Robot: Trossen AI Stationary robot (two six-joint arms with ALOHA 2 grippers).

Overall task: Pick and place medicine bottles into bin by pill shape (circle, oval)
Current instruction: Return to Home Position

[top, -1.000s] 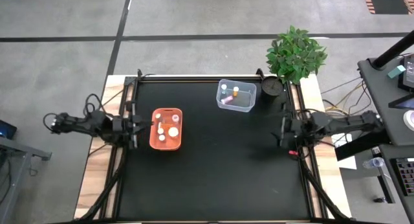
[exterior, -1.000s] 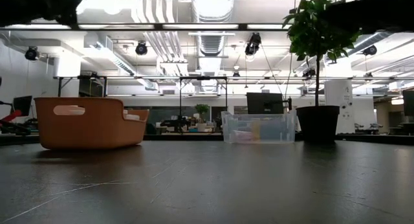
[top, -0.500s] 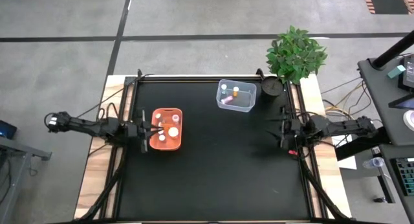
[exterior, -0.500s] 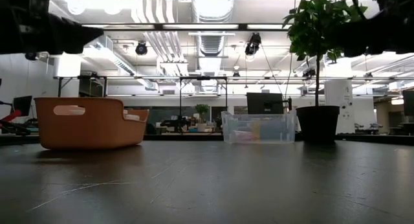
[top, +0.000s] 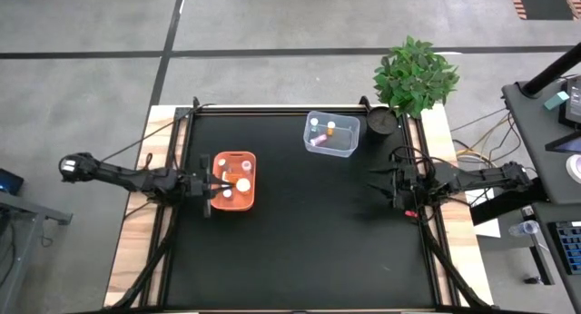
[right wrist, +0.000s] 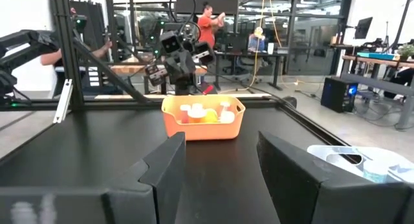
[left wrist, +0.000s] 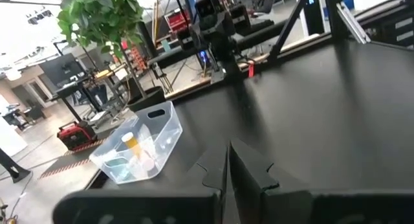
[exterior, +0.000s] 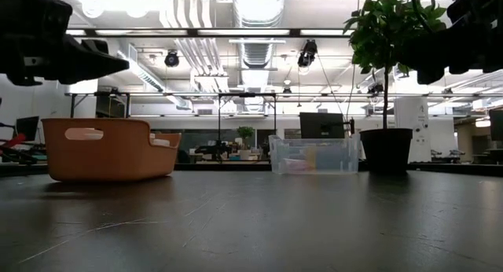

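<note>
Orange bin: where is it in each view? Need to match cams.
High view: orange bin left of centre.
Low view: orange bin at far left.
Left wrist view: not in it.
Right wrist view: orange bin at centre, across the table.
Shared landmark: transparent bin, seen in all four.

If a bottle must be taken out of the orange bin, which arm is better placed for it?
Left, probably: the left gripper, shut, is at the edge of the orange bin, while the right gripper, open, is far across the table.
</note>
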